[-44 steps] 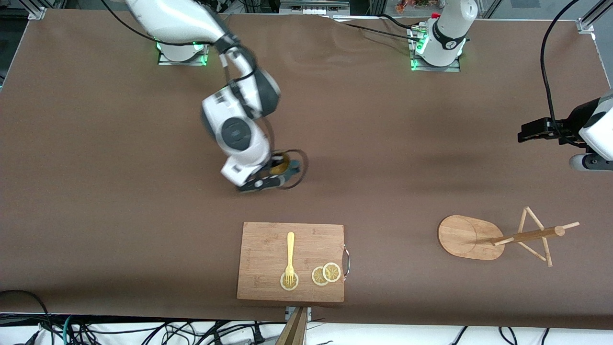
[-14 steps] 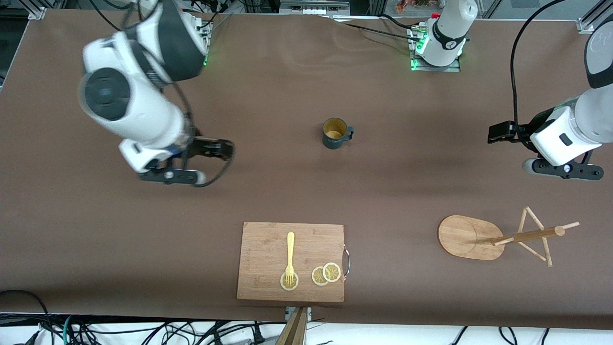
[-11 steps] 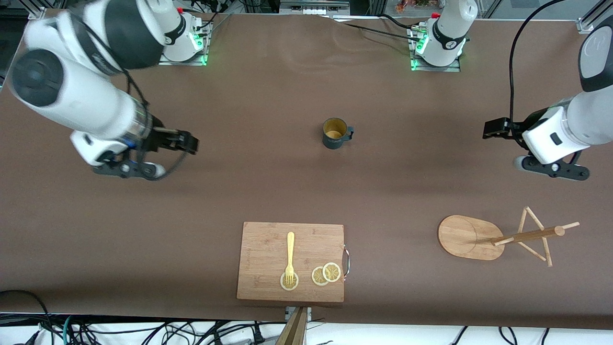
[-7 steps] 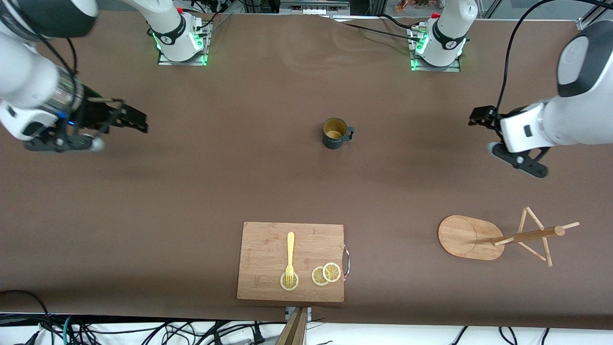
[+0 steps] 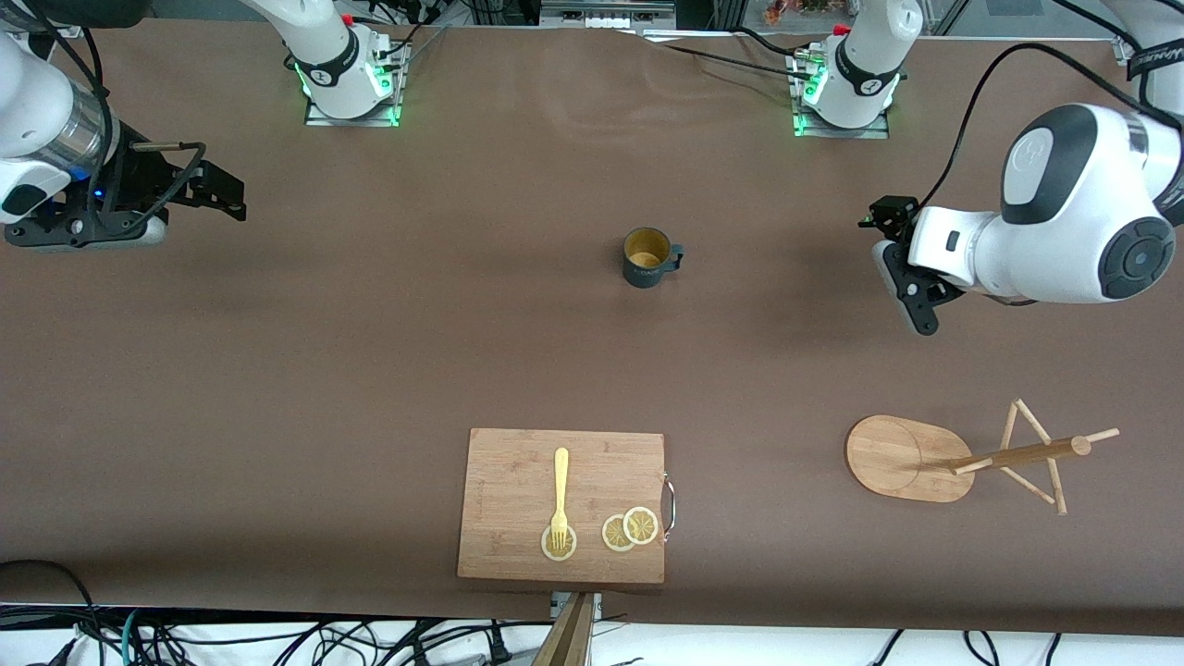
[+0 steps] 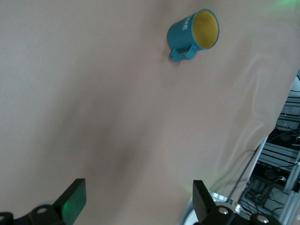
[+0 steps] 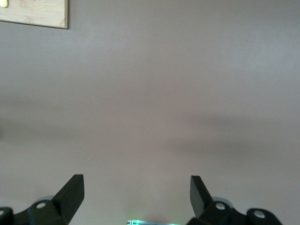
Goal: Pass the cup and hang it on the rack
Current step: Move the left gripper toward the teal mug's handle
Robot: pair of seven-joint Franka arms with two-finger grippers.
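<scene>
Between the left gripper's two dark fingers lies a wide gap with nothing in it; the jaws stand fully apart. It hangs over bare brown table toward the left arm's end, its wrist pointing at the cup. The right gripper is spread just as wide and empty, hanging high over bare table at the right arm's end.

The cup, a dark teal mug with a yellowish inside, stands upright and alone near the middle of the table, well apart from both grippers. The rack, a pale wooden mug tree, stands nearer the front camera toward the left arm's end. A bamboo cutting board lies nearest the camera, bearing a yellow fork and lemon slices.
</scene>
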